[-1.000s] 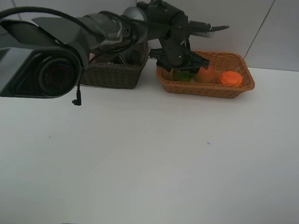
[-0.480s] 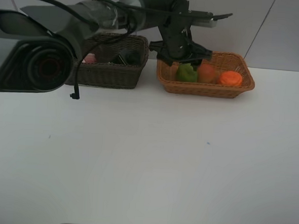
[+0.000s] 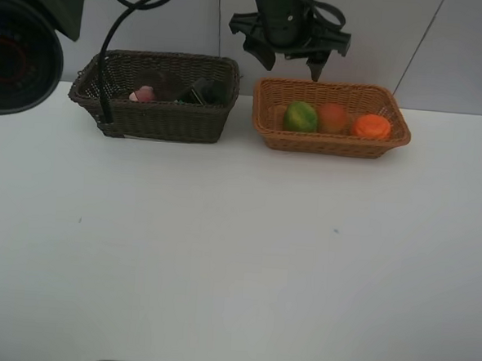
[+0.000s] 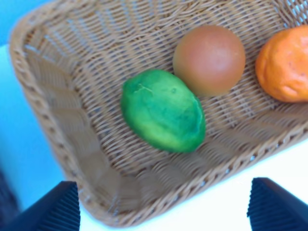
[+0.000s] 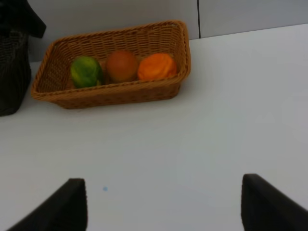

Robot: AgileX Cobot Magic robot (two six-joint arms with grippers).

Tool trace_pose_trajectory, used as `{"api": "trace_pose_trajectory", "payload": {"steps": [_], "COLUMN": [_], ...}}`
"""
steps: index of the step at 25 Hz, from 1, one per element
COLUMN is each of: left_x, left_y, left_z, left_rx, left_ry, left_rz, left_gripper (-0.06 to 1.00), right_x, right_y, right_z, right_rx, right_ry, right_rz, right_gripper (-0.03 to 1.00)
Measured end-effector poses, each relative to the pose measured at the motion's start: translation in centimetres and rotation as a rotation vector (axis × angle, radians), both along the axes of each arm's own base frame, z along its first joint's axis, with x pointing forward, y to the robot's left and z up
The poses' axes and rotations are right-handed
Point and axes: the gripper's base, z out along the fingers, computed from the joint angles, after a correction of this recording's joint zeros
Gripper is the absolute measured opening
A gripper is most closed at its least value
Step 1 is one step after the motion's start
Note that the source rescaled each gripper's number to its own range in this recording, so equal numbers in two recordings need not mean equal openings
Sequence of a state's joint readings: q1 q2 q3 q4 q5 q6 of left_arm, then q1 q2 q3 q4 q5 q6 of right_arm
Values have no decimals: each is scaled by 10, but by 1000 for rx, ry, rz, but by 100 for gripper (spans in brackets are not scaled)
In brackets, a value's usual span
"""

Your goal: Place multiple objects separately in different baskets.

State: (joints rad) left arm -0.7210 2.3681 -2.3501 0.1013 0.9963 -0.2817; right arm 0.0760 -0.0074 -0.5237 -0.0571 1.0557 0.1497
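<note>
Now, from the high view, we note the left gripper [image 3: 289, 57] has lifted clear above the tan basket [image 3: 264, 131], where a second ago it sat low over the fruit; its jaws are spread wide and empty; the green fruit [image 3: 300, 116], peach [image 3: 333, 116] and orange [image 3: 373, 125] lie in a row inside; the dark basket [image 3: 163, 120] holds the pink bottle [image 3: 144, 94] and a black bottle [image 3: 204, 91]; the cup we cannot make out. The left wrist view confirms the green fruit released, touching the peach; fingertips [image 4: 53, 209] well apart. The right wrist view shows the right gripper [image 5: 163, 204] part open, holding nothing, over bare table [image 5: 216, 120]. We judge the sorting essentially finished.
</note>
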Motion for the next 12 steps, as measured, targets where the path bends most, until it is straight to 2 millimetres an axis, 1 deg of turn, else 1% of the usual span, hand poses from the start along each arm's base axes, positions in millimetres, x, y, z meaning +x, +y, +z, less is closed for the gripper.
{"api": "trace_pose_trajectory", "payload": {"steps": [3, 5, 8, 11, 12], "left_x": [-9, -14, -18, -23, -25], "left_y": [13, 24, 42, 62, 69], "left_z": [26, 40, 64, 82, 84], "left_rx": [51, 93, 111, 108, 117], "left_ry": [-5, 6, -20, -32, -25], "left_rz": [9, 52, 105, 137, 146], "left_gripper": [92, 92, 92, 92, 92], "right_x": [0, 0, 0, 0, 0], "right_y": [0, 0, 0, 0, 0], "right_z": [0, 0, 0, 0, 0], "right_rx": [0, 0, 0, 0, 0], "right_ry": [0, 0, 0, 0, 0], "right_rz": [0, 0, 0, 0, 0], "right_gripper": [52, 52, 52, 52, 52]}}
